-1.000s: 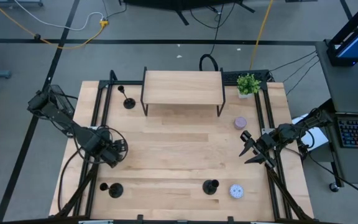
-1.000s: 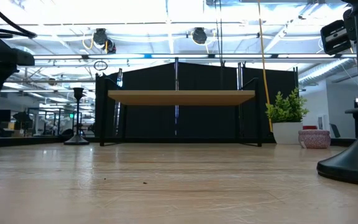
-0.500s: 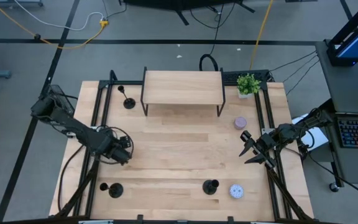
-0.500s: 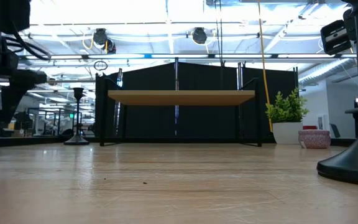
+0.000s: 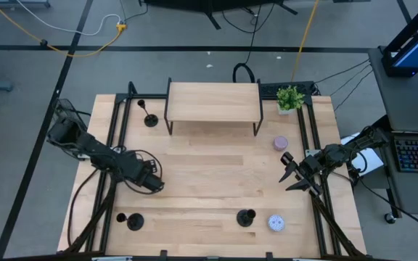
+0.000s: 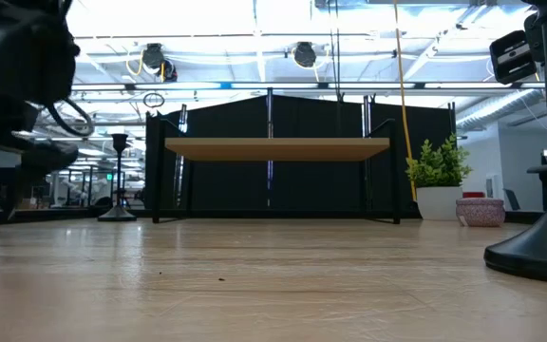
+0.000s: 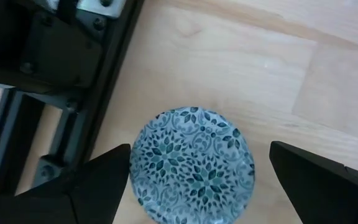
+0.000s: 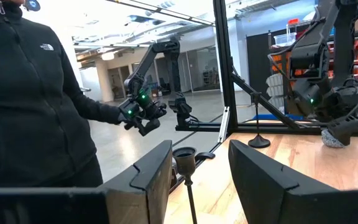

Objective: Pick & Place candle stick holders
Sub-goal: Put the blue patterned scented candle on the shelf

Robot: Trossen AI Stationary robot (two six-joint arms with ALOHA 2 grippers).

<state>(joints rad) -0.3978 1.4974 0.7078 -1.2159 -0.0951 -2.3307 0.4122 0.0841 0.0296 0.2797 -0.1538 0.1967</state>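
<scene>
My left gripper (image 5: 153, 183) hangs over the blue tin (image 7: 193, 163) with its jaws wide apart, seemingly off target, since the nearest holder (image 5: 130, 221) stands apart by the bench (image 5: 209, 170) front; my right gripper (image 5: 290, 174) waits at the right.

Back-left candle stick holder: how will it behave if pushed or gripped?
The candle stick holder would probably tip if pushed high up: the low view shows a tall thin stem over a small flat base. It looks rigid, so a grip likely won't bend it. The round base may slide.
</scene>
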